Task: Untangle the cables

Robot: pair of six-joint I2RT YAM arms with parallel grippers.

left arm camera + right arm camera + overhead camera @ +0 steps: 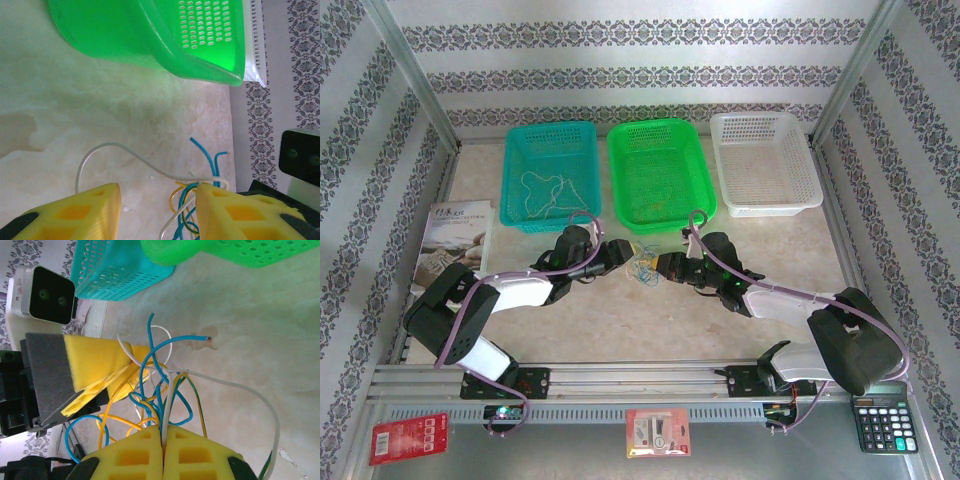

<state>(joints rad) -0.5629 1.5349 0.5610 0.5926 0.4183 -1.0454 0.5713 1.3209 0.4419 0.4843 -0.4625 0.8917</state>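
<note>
1. Near the middle of the tabletop (620,325), just in front of the green basket (660,160), the cables hang in the air (642,268), a loose tangle of white, yellow and blue loops.
2. My left claw (157,194) is at the tangle's left side with its pads apart. A white loop (125,150) arcs across the gap, and blue and yellow strands touch the pad on the tangle's side. Nothing is pinched.
3. My right claw (163,434) meets the tangle from the right. Its pads are pressed together, clamped on a white cable (166,405) that rises out of the seam.
4. From the right wrist, a blue end (200,338) sticks out of the tangle, free above the tabletop.
5. Along the far edge, the teal basket (515,200) stands left of the green one and holds a cream cable (548,190). A white basket (765,160) stands to the right.
</note>
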